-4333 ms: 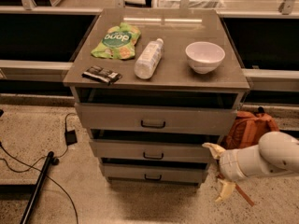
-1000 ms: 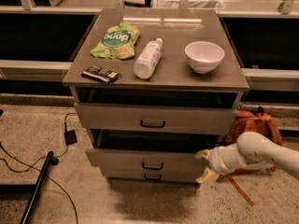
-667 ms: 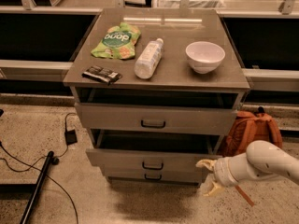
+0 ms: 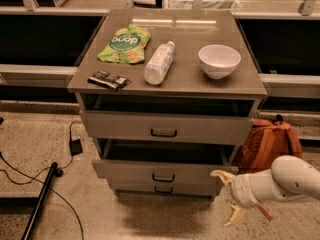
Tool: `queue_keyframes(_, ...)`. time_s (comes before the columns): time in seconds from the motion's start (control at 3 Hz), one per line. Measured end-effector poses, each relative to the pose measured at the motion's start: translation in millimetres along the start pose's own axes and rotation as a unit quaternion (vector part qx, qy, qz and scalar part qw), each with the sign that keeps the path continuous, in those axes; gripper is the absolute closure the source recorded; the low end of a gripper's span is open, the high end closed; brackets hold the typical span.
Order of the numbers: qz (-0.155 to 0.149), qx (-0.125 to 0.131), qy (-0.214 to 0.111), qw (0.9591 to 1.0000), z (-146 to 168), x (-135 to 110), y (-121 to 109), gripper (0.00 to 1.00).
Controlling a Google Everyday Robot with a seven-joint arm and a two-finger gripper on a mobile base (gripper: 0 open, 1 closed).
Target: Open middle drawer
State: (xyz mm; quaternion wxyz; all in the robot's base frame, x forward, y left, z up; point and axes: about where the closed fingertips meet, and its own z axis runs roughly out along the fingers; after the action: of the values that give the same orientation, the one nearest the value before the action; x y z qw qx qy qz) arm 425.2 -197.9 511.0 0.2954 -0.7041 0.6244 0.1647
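The grey cabinet has three drawers. The middle drawer (image 4: 162, 171) has a flat grey front with a small dark loop handle (image 4: 163, 177) and stands pulled out a little, a dark gap above it. The top drawer (image 4: 165, 129) also sits slightly forward. The lowest drawer (image 4: 160, 188) is mostly hidden under the middle one. My gripper (image 4: 227, 198) is at the lower right, off the right end of the middle drawer's front and apart from it. Its two pale fingers (image 4: 221, 174) are spread wide and hold nothing.
On the cabinet top (image 4: 200, 84) lie a green snack bag (image 4: 125, 44), a white bottle (image 4: 158, 63) on its side, a white bowl (image 4: 219, 60) and a dark bar (image 4: 108, 80). An orange backpack (image 4: 270, 141) stands right of the cabinet. Cables (image 4: 30, 179) and a dark pole (image 4: 42, 199) lie at left.
The middle drawer has come out from the cabinet since the earliest frame. My gripper has since moved mostly down.
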Motion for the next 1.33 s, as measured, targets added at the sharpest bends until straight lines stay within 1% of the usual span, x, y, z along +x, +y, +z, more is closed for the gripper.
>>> queue_keyframes(0.33,-0.005,0.006,-0.009,0.9999,6,-14,-19,0.0)
queue_keyframes(0.67,0.002,0.008,-0.015,0.9999,23,-18,-40,0.0)
queue_keyframes(1.0,0.02,0.005,-0.025,0.9995,44,-9,-55,0.0)
queue_keyframes(1.33,0.027,0.001,-0.027,0.9993,59,1,-67,0.0)
